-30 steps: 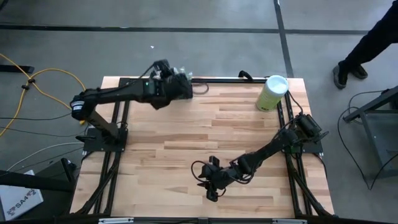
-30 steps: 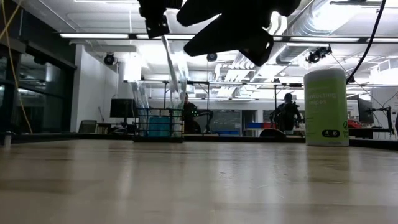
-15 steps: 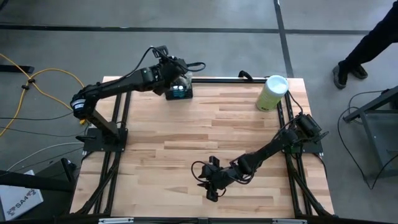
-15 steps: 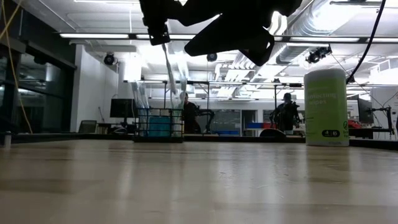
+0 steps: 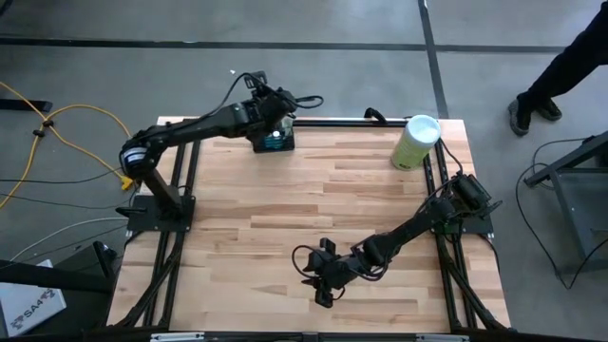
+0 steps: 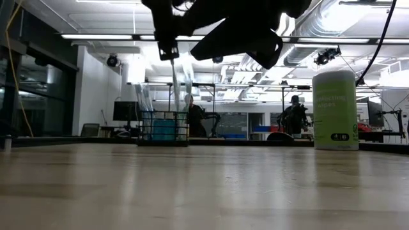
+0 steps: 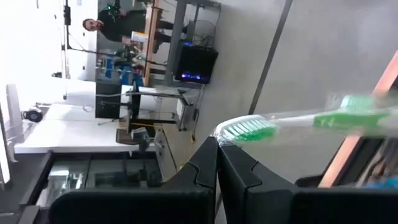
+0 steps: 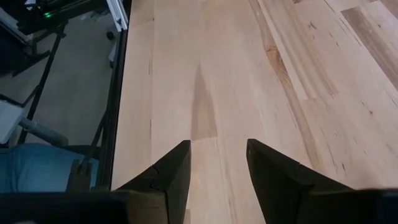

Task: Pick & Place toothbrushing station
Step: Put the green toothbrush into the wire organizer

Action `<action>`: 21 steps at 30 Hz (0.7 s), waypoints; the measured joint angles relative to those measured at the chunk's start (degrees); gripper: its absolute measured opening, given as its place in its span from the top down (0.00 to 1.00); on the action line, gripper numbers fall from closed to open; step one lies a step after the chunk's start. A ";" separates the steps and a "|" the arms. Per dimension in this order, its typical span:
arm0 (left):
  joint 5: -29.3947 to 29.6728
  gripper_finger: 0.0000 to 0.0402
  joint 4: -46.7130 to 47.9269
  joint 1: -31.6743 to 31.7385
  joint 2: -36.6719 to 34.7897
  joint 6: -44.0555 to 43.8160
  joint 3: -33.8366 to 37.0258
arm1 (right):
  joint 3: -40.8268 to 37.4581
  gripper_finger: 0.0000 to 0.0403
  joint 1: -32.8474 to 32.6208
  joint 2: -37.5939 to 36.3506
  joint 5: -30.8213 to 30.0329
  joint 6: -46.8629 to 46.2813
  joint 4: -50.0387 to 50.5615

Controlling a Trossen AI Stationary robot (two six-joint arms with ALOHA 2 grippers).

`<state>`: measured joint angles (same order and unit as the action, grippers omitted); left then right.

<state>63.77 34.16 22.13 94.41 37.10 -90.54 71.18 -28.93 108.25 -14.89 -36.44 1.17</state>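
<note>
The toothbrushing station (image 5: pixel 273 142), a small black slotted holder, stands at the table's far edge; in the low view the station (image 6: pixel 164 130) is at the back left. My left gripper (image 5: pixel 281 103) hovers just beyond and above it, shut on a toothbrush (image 7: pixel 292 121) with green bristles and a clear-and-green handle. In the low view the toothbrush (image 6: pixel 175 80) hangs as a thin pale stick under that gripper (image 6: pixel 167 51). My right gripper (image 5: pixel 323 285) waits open above bare wood near the table's front middle, with nothing between its fingers (image 8: pixel 217 165). My left gripper pinches the toothbrush between its two shut fingertips at the head end, right beside the green bristles (image 7: pixel 233 132). The handle runs away from the fingertips and, in the low view, hangs nearly upright below the gripper, clear of the table.
A pale green cylinder with a white lid (image 5: pixel 416 141) stands at the far right corner. A person's legs (image 5: pixel 560 66) show on the floor beyond the right edge. Bare wood (image 5: pixel 313 204) lies between the two arms.
My left gripper has gone toward the table's far edge and a little right, uncovering the station in the high view, and its wrist has turned. The toothbrush it holds has swung from slanted to nearly upright. My right arm has kept still.
</note>
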 joint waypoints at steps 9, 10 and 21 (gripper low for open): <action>-0.60 1.00 -4.69 0.28 3.04 1.62 0.00 | 0.00 0.63 -0.33 0.00 0.00 -0.01 0.02; -1.22 1.00 -4.74 0.28 2.99 0.59 0.00 | 0.00 0.63 -0.33 0.00 0.00 -0.01 0.02; -1.91 1.00 -4.40 1.70 3.60 -7.76 0.33 | 0.00 0.63 -0.33 0.00 0.03 -0.01 0.15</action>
<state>61.85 29.75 23.83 98.00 29.34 -90.21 71.18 -29.26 108.25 -14.86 -36.45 1.32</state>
